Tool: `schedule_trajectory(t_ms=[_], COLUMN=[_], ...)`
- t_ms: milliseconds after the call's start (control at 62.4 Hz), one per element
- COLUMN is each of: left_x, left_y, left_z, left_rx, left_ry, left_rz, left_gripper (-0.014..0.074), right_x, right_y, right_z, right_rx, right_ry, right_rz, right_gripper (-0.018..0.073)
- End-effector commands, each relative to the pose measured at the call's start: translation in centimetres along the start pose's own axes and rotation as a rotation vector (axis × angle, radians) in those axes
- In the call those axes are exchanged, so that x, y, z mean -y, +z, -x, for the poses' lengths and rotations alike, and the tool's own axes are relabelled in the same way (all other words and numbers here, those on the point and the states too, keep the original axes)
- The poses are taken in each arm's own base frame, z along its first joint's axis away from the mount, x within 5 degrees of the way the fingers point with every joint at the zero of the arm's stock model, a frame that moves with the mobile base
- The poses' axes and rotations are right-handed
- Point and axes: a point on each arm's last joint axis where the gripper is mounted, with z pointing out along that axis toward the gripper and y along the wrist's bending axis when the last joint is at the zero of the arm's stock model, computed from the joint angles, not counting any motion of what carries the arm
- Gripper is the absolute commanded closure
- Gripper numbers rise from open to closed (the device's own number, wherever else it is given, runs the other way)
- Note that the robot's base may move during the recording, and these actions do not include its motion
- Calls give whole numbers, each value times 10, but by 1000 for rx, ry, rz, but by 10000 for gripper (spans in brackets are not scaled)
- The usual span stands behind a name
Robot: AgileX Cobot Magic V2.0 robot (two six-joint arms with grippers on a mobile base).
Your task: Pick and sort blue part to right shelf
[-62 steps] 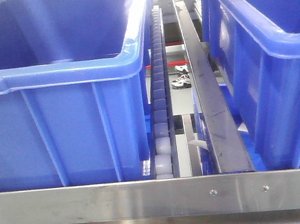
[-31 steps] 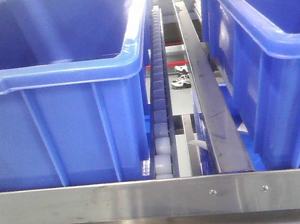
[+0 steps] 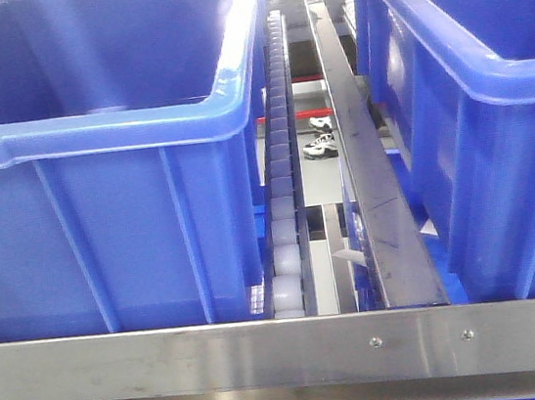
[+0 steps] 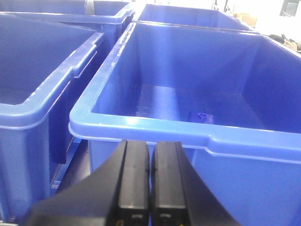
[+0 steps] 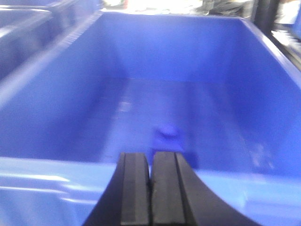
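Small blue plastic part (image 5: 167,135) sits on the bin floor dead ahead of the empty, clenched right gripper (image 5: 150,188), so it's closer than the also-clenched left gripper (image 4: 150,183).

- Left gripper (image 4: 150,155) — black fingers pressed together, nothing between them, just in front of the near rim of a blue bin (image 4: 197,134).
- Small blue part (image 4: 201,116) lies on that bin's floor.
- Second blue bin (image 4: 33,113) alongside, left.

I log one small blue part (image 5: 167,134) on the bin floor; right shelf (image 3: 268,353): steel rail, blue bins.
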Motion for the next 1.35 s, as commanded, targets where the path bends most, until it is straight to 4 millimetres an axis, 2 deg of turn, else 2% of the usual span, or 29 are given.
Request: schedule_trajectory(t_ms=[0,80,1329], left_x=[0,0,0], left_y=[-1,-1,-1], left_z=[1,1,1], left_rx=[88,88,88], left_ry=[-8,-8,-8], left_rz=[-10,-10,-10], left_gripper=[471,471,471], right_x=[2,3,3], right_y=[-2,-1,0], right_z=[11,4,2], right_rx=[179,173,147], right_ry=[41,70,60], right_rz=[-32,-40,-41], right_gripper=[526,526,526])
